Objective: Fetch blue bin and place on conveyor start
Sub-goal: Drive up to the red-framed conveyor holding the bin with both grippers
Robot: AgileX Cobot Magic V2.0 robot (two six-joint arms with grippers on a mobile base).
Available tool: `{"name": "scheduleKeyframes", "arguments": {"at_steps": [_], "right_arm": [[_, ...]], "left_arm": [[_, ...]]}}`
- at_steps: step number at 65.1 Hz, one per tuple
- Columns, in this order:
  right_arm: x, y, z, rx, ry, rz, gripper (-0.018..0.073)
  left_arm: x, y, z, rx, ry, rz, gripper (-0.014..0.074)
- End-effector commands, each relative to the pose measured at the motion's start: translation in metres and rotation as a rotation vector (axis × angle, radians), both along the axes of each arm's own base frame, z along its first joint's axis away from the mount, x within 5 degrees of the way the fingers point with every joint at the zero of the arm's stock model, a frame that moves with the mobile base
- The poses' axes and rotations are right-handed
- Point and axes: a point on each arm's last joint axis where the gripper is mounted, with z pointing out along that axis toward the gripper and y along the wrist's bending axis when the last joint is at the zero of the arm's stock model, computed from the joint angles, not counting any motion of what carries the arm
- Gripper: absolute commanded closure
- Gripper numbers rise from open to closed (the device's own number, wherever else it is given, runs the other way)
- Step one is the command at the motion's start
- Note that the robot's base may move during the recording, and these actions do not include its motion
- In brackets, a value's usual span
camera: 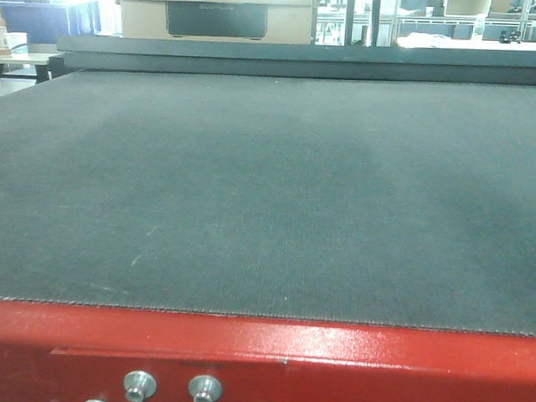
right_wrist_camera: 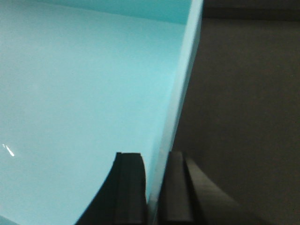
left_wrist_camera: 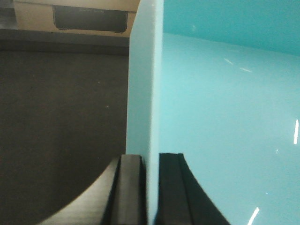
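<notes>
- The blue bin (left_wrist_camera: pixel 225 117) is carried between the two arms. Each wrist view shows one of its pale turquoise side walls from very close.
- The left claw (left_wrist_camera: pixel 151 161) is clamped on the left wall of the bin, with one black finger inside the tub and one outside. The right claw (right_wrist_camera: pixel 154 161) is clamped on the opposite wall in the same way.
- I think this two-sided grip is chosen because the tub is wide and smooth. With a pinch on each thin wall it stays level and cannot swing.
- The conveyor start (camera: pixel 268 192) lies directly in front, a dark grey textured belt with nothing on it.
- Its near edge is bordered by the red frame (camera: pixel 332 355), which carries two silver bolts (camera: pixel 140 385).
- The front view does not show the bin at all, so I judge it is not yet set on the part of the belt seen there. In both wrist views dark belt shows beside the outer wall, but I cannot tell whether the bottom touches it.
- There is plenty of room to move, since the belt is open from the near edge to the far edge.
- At the far edge a raised dark rail (camera: pixel 301 60) closes the belt, and a cardboard box (camera: pixel 214 12) stands behind it.
- The red frame looks to me the only edge to mind, because the bin bottom must pass above it.
</notes>
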Motion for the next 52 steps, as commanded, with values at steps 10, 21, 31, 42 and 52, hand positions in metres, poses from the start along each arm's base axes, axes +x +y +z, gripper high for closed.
{"name": "scheduleKeyframes", "arguments": {"at_steps": [10,21,31,42,52], "right_arm": [[-0.0026,-0.0065,0.0079,-0.044,-0.056,-0.016,0.0711],[-0.0026,-0.0065,0.0079,-0.044,-0.056,-0.016,0.0711],[-0.0026,-0.0065,0.0079,-0.044,-0.056,-0.016,0.0711],[-0.0026,-0.0065,0.0079,-0.044,-0.056,-0.016,0.0711],[-0.0026,-0.0065,0.0079,-0.044,-0.056,-0.016,0.0711]], "left_arm": [[-0.0029,0.0023,0.0115,-0.018,-0.077,0.01,0.0708],[-0.0029,0.0023,0.0115,-0.018,-0.077,0.01,0.0708],[-0.0029,0.0023,0.0115,-0.018,-0.077,0.01,0.0708],[-0.0029,0.0023,0.0115,-0.018,-0.077,0.01,0.0708],[-0.0029,0.0023,0.0115,-0.018,-0.077,0.01,0.0708]]}}
